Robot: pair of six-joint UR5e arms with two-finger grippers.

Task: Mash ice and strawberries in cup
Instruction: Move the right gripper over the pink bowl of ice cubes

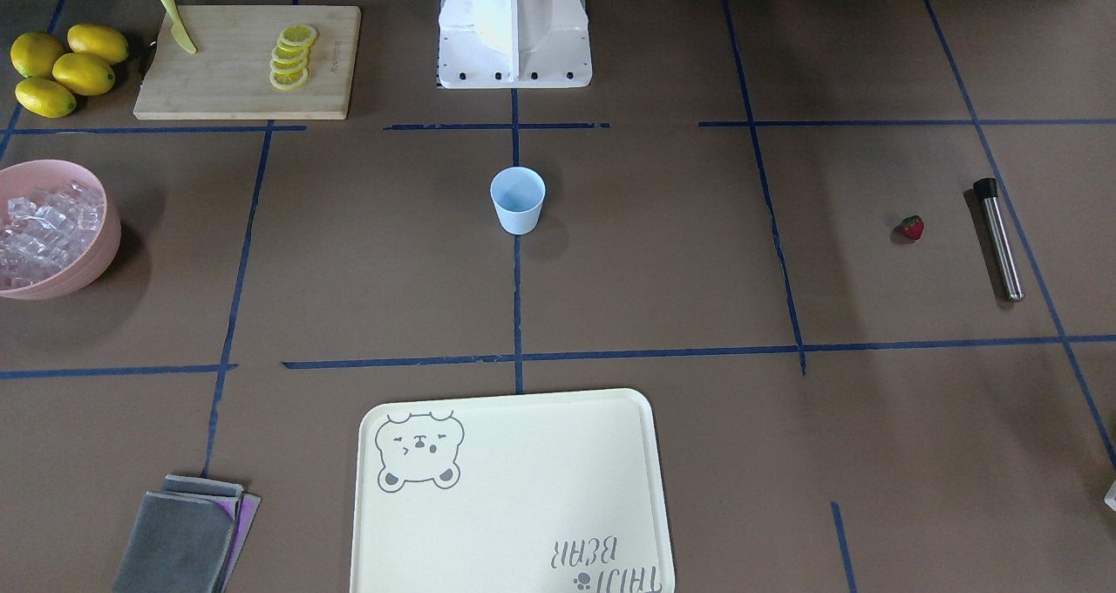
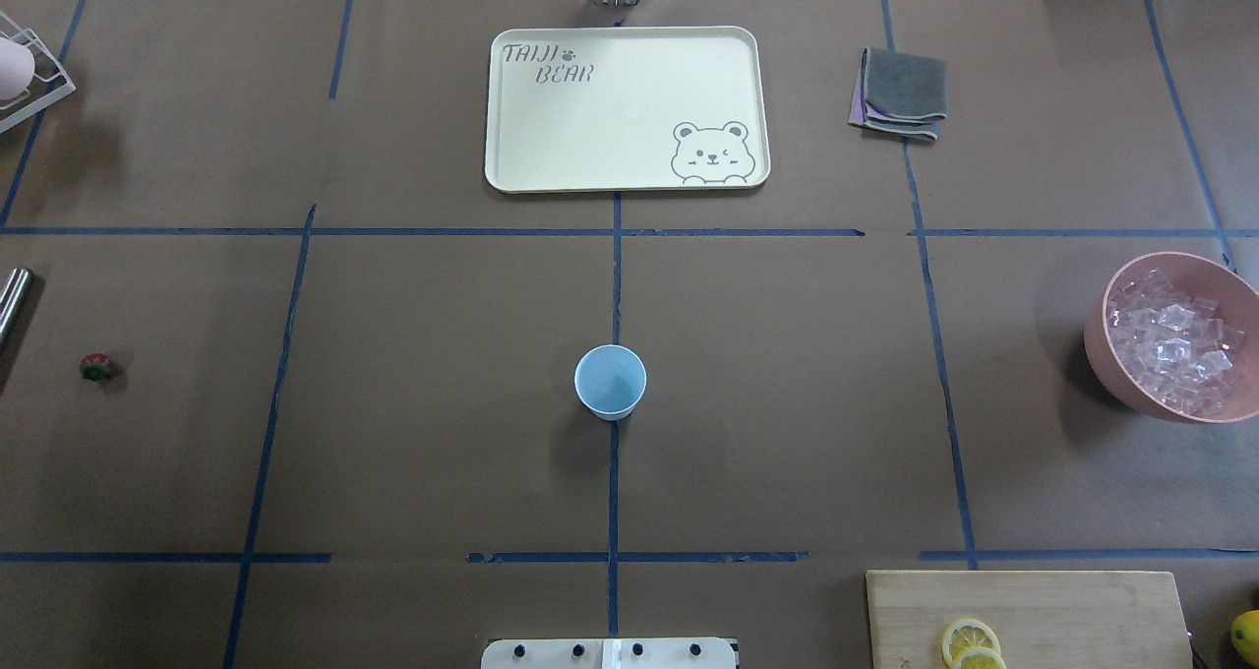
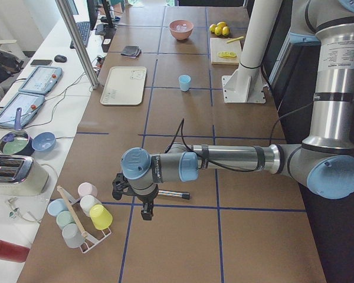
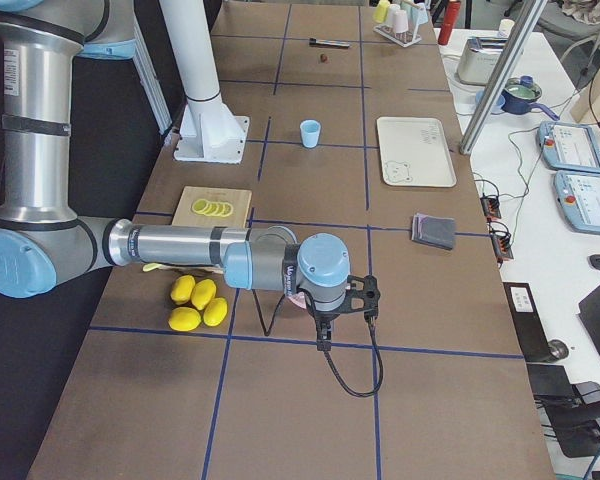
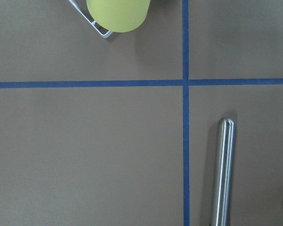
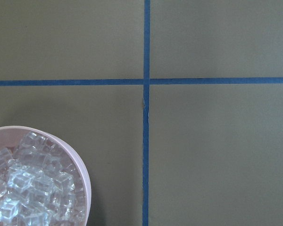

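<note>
The pale-blue cup stands upright and empty at the table's middle. One red strawberry lies far out on my left side, beside a steel muddler. Ice fills a pink bowl at my far right. My left gripper hangs over the muddler's end of the table. My right gripper hangs beside the bowl. Both are empty, but they show only in the side views, so I cannot tell whether they are open or closed.
A cream bear tray and folded grey cloths lie at the far edge. A cutting board holds lemon slices and a yellow knife, with whole lemons beside it. A rack of cups stands at the left end.
</note>
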